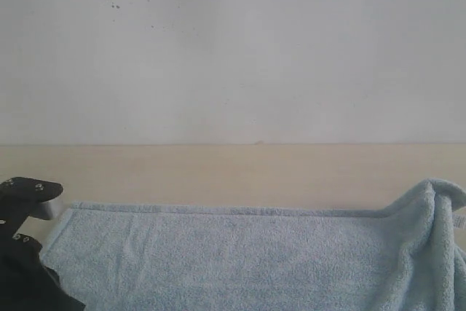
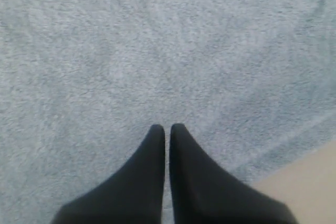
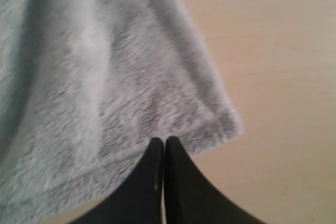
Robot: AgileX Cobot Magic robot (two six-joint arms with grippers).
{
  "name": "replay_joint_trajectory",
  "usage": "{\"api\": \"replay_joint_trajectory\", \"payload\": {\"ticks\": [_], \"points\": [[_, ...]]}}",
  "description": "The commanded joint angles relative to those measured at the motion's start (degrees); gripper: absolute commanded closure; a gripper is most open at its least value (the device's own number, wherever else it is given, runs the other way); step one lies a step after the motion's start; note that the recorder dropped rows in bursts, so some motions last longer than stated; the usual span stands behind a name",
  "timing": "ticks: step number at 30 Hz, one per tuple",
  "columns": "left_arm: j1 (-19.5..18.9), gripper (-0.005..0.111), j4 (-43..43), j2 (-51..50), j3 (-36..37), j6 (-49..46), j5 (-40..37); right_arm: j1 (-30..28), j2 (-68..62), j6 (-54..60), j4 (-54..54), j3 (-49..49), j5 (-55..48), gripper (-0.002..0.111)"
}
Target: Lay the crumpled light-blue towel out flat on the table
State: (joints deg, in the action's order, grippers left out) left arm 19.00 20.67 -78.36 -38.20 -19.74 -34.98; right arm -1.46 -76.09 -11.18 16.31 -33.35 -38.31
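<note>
The light-blue towel (image 1: pixel 233 260) lies mostly flat across the front of the table (image 1: pixel 218 172), its hemmed far edge running straight. Its right end (image 1: pixel 437 209) stands up in a crumpled fold. My left gripper (image 2: pixel 167 127) is shut just over the flat towel (image 2: pixel 157 51), near an edge where the table (image 2: pixel 310 182) shows. My right gripper (image 3: pixel 164 141) is shut, its tips at the towel's (image 3: pixel 105 77) hem close to a corner (image 3: pixel 228 124). No cloth shows between its fingers. This gripper is outside the exterior view.
The left arm (image 1: pixel 29 202) sits at the towel's left end. A strip of bare table runs behind the towel up to the white wall (image 1: pixel 233 49). Bare table (image 3: pixel 273 77) lies beside the towel's corner.
</note>
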Motion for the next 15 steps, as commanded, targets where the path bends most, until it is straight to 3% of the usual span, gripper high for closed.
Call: {"api": "replay_joint_trajectory", "payload": {"ticks": [1, 4, 7, 10, 15], "points": [[0.14, 0.103, 15.17, -0.33, -0.09, -12.66, -0.55, -0.86, -2.37, 13.03, -6.37, -10.56, -5.74, 0.109], [0.14, 0.103, 22.54, -0.47, -0.09, -20.6, -0.21, -0.86, -2.39, 5.94, -5.45, -21.07, -12.17, 0.109], [0.14, 0.103, 27.25, -1.78, -0.09, -24.31, 0.71, -0.86, -5.1, 12.23, -4.83, -27.8, -23.12, 0.109], [0.14, 0.103, 28.01, -3.54, -0.09, -25.3, -0.59, -1.32, -12.98, 12.24, -3.62, -28.24, -30.5, 0.109], [0.14, 0.103, 28.13, -4.57, -0.09, -25.4, -1.7, -1.32, -18.44, 10.25, -4.04, -26.97, -30.92, 0.109]]}}
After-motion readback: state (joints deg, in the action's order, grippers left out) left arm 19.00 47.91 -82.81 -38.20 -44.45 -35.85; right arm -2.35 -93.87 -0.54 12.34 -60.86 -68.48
